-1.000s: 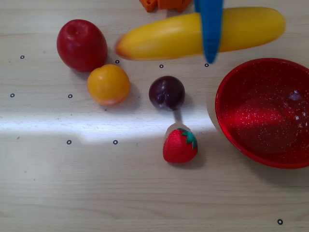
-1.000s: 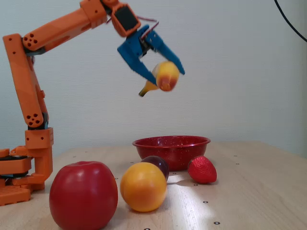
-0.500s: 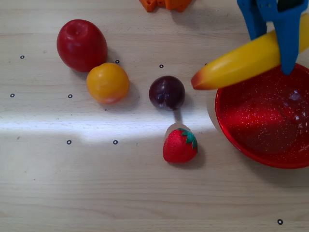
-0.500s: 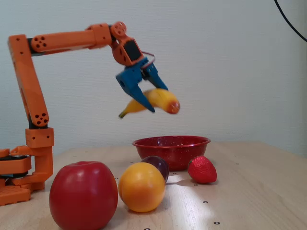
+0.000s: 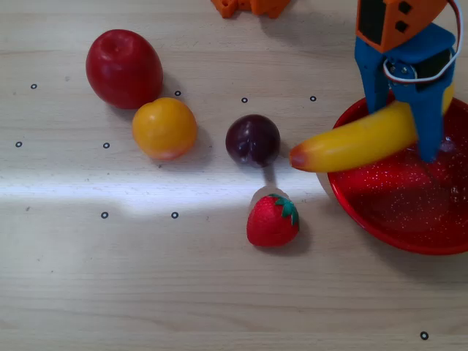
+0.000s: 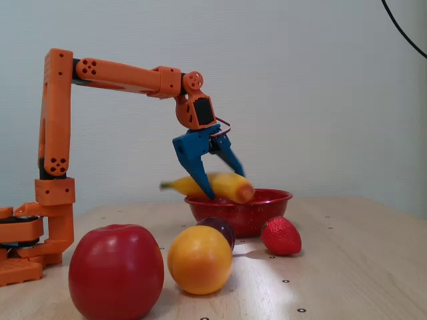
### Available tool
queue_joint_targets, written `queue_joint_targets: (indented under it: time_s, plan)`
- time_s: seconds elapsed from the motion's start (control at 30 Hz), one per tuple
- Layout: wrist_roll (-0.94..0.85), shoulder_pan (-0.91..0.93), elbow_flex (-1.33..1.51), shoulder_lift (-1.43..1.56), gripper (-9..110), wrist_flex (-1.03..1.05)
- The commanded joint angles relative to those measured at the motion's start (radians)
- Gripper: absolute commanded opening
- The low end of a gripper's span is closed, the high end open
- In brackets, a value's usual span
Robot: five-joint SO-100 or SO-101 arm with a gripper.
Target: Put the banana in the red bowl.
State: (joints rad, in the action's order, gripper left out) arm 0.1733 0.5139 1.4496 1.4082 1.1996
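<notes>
blue gripper (image 5: 411, 128) fingers are clamped across the banana (image 5: 358, 142), holding it just above the left rim of the red bowl (image 5: 398, 219) in the overhead view. pale wood table (image 5: 183, 285) with small ring marks, plain light wall (image 6: 320, 80) behind. the banana's long axis runs left-right, its orange-brown end pointing left past the rim.

The red bowl (image 5: 351, 201) is cut off by the overhead view's right edge.

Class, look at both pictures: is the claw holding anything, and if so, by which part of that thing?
Yes. The claw grips the banana across its body, nearer the stem end than the orange-brown tip, holding it over the red bowl.
</notes>
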Motion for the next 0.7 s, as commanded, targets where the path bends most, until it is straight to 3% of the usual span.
queue_joint_targets:
  time_s: [0.0, 0.13, 0.33, 0.67]
  plan:
    - [-0.002, 0.023, -0.094, 0.034, 39, -0.034]
    - [-0.038, 0.015, -0.118, 0.044, 42, -0.031]
    - [-0.075, -0.012, -0.210, 0.118, 23, 0.028]
    - [-0.112, -0.094, -0.351, 0.207, 1, 0.239]
